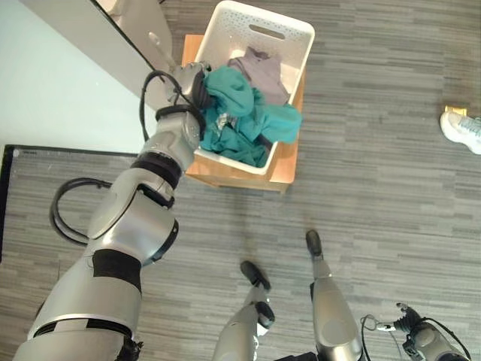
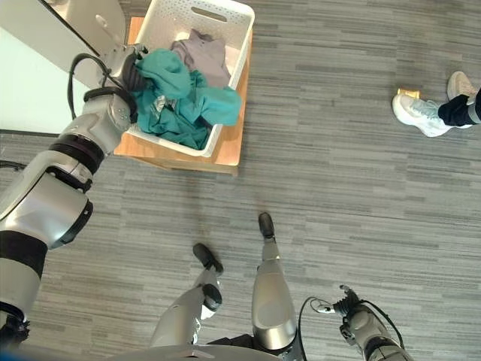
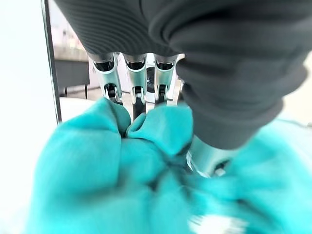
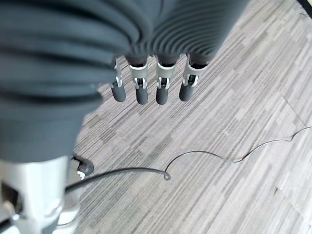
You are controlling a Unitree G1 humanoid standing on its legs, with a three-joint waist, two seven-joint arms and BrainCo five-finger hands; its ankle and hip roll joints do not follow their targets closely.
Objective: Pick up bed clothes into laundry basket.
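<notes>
- Left hand [image 3: 146,87] is clutching the crumpled teal garment [image 1: 248,113], fingers curled into its folds.
- Garment is spilling over the white laundry basket [image 1: 293,30] rim on the right, beside grey clothing [image 1: 263,71].
- Right hand [image 4: 151,85] is hanging empty, fingers relaxed.

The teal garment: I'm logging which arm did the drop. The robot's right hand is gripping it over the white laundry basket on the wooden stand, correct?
Wrong hand. The left hand grips the teal garment over the white laundry basket on the wooden stand, as the left wrist view shows. The right hand hangs open above the floor.
</notes>
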